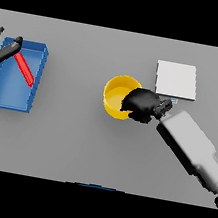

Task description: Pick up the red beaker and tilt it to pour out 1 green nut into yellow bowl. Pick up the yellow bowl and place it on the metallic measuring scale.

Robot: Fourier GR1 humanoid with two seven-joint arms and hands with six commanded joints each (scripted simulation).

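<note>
The yellow bowl (116, 95) stands upright near the table's middle. My right hand (142, 104) covers its right rim, with fingers curled over the edge into the bowl. Whether the bowl rests on the table or is lifted I cannot tell. No green nut shows inside it. The metallic measuring scale (176, 80), a pale square plate, lies just behind and to the right of the bowl. The red beaker (24, 69) lies slanted inside the blue tray (6, 100) at the far left. My left hand (4, 51) hovers at the beaker's upper end with straight fingers, holding nothing.
The blue tray's walls stand around the beaker at the table's left edge. My right forearm (191, 146) stretches from the lower right corner towards the bowl, passing just in front of the scale.
</note>
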